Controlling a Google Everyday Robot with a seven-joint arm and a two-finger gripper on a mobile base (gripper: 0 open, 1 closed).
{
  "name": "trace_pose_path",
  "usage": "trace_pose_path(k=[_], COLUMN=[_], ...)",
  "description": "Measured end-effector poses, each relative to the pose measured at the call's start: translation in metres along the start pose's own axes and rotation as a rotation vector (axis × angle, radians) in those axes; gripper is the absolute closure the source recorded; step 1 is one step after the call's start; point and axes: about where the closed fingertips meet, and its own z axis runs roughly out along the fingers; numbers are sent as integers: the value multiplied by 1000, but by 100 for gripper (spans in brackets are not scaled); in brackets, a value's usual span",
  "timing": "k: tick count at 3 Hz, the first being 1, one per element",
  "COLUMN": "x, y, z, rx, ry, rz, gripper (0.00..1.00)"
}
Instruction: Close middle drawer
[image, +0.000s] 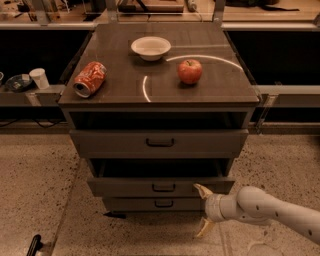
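The middle drawer (130, 186) is a wide grey-brown drawer with a low flat front and a small dark loop handle (163, 188). It stands pulled out a little from the cabinet, its dark box showing behind the front. My gripper (203, 210) is at the right part of the drawer front, on a white arm coming from the lower right. Its fingers are spread open, the upper fingertip (201, 189) at the drawer front and the lower one down near the floor. It holds nothing.
The top drawer (160, 143) and the lowest drawer front (156, 204) sit above and below. On the cabinet top are a crushed red can (90, 78), a white bowl (150, 47) and a red apple (190, 71). A side shelf at left holds a white cup (38, 78).
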Motion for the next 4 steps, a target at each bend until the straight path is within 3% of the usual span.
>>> trace_pose_path(k=[1,3,4], x=[0,-6,-5], y=[0,-32,-49], z=[0,-5,-4], rx=[0,-22,-9], ry=[0,14,35], rz=[0,-26,-25], gripper=[0,41,40])
